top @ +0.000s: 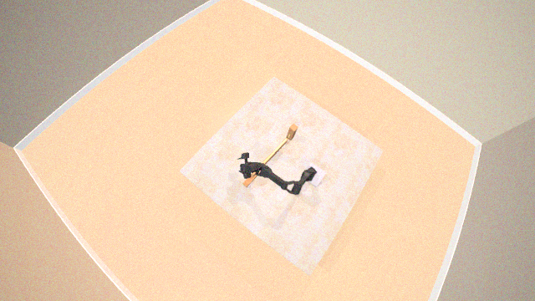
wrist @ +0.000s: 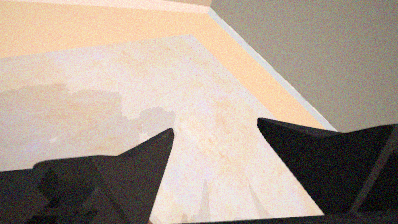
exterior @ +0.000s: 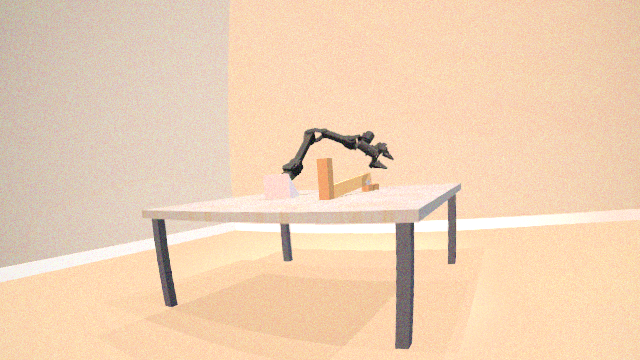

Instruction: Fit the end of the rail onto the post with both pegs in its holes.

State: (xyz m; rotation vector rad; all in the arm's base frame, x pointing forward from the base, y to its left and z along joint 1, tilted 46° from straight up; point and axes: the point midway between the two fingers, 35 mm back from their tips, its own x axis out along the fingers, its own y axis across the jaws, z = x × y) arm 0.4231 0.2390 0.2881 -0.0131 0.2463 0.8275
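The pale rail (top: 276, 151) (exterior: 350, 185) slopes down from the low footboard block (top: 248, 182) (exterior: 370, 188) to its low near end at the foot of the upright post (top: 292, 131) (exterior: 325, 179). The far end lies at the bracket on the block, partly hidden by the arm in the top view. Tiny bright spots show on the post's rail side; the pegs and any gap are too small to tell. My gripper (top: 240, 165) (exterior: 389, 163) (wrist: 214, 126) is open and empty, high above the footboard end of the rail. The wrist view shows neither rail nor post.
The arm (top: 273, 177) (exterior: 340, 136) reaches over the rail from its base beside a pale block (top: 318, 176) (exterior: 277, 186). This block stands off to one side of the rail. The table edge (exterior: 280, 216) and its far corner show beyond the fingers in the wrist view.
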